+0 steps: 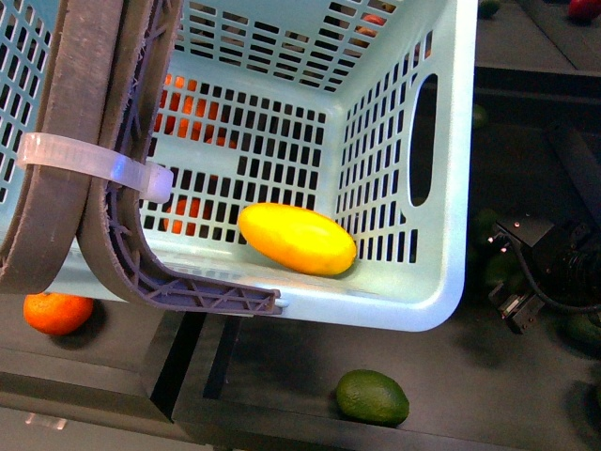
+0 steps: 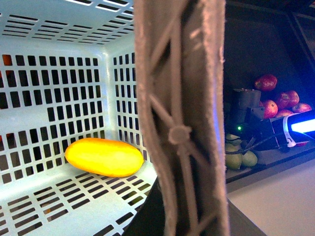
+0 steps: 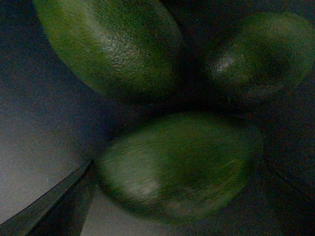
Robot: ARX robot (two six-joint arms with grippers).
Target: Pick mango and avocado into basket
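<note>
Dark green egg-shaped avocados (image 3: 182, 164) fill your right wrist view, yellow oval mango (image 1: 297, 239) lies in teal plastic basket (image 1: 449, 197), right claw (image 1: 515, 303) grip untellable

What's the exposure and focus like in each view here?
Front view: evenly lit, sharp, mango slightly blown out inside the basket. Left wrist view: handle close-up and soft, mango glowing overexposed. Right wrist view: dim, avocados blurred, too near the lens.

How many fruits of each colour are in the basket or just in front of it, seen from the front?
Yellow: 1, the mango, inside the basket
Green: 1, the avocado, in front of the basket
Orange: 1, the orange fruit, at the basket's near left corner
Total: 3
</note>
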